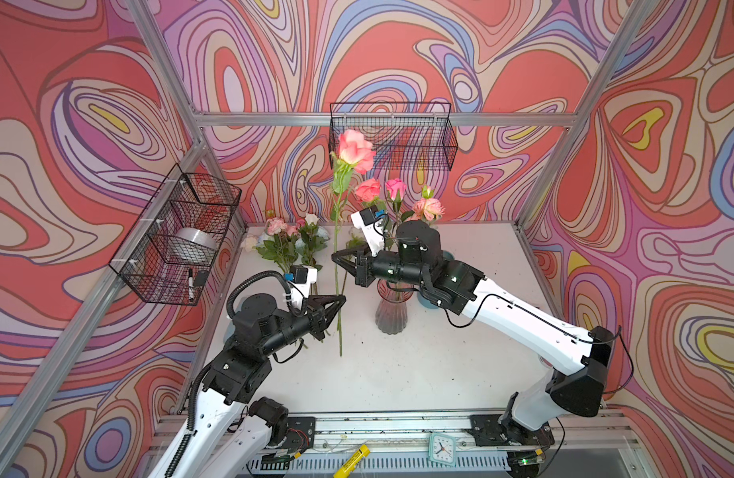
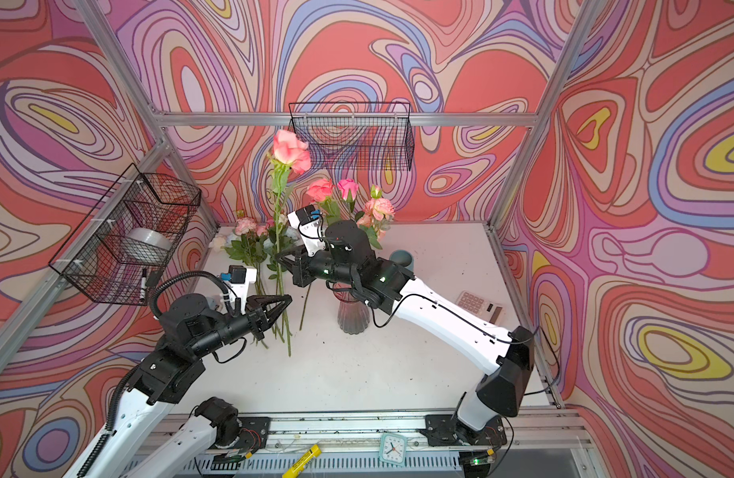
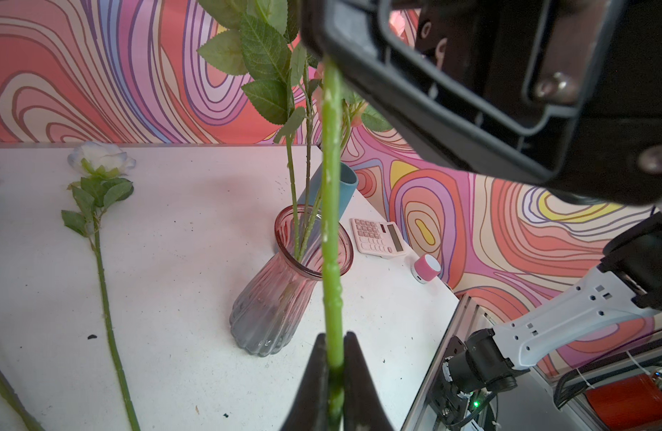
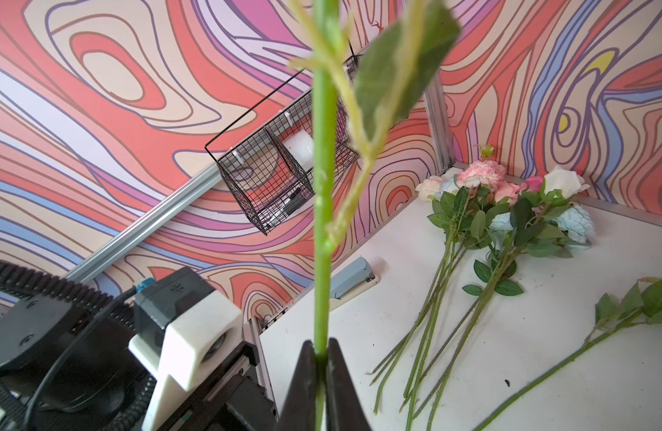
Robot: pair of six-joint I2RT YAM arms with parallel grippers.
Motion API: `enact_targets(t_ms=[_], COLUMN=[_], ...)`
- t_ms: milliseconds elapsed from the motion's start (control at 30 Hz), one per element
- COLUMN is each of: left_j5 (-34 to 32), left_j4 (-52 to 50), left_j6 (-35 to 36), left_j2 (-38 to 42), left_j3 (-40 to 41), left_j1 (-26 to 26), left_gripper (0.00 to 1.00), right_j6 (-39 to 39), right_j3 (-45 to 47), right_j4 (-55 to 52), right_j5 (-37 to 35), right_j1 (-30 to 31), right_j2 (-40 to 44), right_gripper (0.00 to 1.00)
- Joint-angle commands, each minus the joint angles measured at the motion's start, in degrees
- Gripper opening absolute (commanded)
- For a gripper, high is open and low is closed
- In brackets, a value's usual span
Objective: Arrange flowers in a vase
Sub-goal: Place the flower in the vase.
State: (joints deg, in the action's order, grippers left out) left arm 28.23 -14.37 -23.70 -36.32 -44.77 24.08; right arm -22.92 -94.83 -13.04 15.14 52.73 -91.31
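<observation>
On the white table (image 1: 398, 372), we see the loose flowers (image 1: 288, 244) lying in a bunch near the far-left corner, and the pink glass vase (image 1: 392, 314) standing upright near the centre with several stems in it. Between them a coral rose (image 1: 355, 151) stands upright, bloom topmost, just beside the vase. The right gripper (image 4: 321, 345) pinches its stem at mid-height; the left gripper (image 3: 335, 337) brackets the stem lower down, though we cannot tell whether its fingers press it.
</observation>
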Motion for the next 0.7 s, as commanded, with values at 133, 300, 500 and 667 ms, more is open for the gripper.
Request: enact_targets(t_ms=[133, 300, 500, 667], left_j5=[-6.1, -17.1, -27.7, -30.1], left_j4=[-0.4, -4.9, -5.8, -5.2], left_j6=[1.6, 2.0, 1.0, 0.6], left_j2=[2.6, 3.6, 3.3, 2.2], left_j3=[-1.1, -3.1, -4.2, -4.7], left_j1=[0.5, 0.5, 0.5, 0.5], left_gripper=[0.70, 0.73, 0.74, 0.75], right_j6=[3.0, 7.9, 15.1, 20.7], right_j3=[0.3, -4.0, -7.5, -10.2], right_j4=[1.0, -3.0, -5.0, -5.2], right_j5=[-6.5, -13.9, -25.7, -33.0], right_j1=[-0.1, 0.0, -0.2, -0.6], right_j2=[1.5, 3.2, 6.1, 7.2], right_gripper=[0.00, 0.00, 0.00, 0.00])
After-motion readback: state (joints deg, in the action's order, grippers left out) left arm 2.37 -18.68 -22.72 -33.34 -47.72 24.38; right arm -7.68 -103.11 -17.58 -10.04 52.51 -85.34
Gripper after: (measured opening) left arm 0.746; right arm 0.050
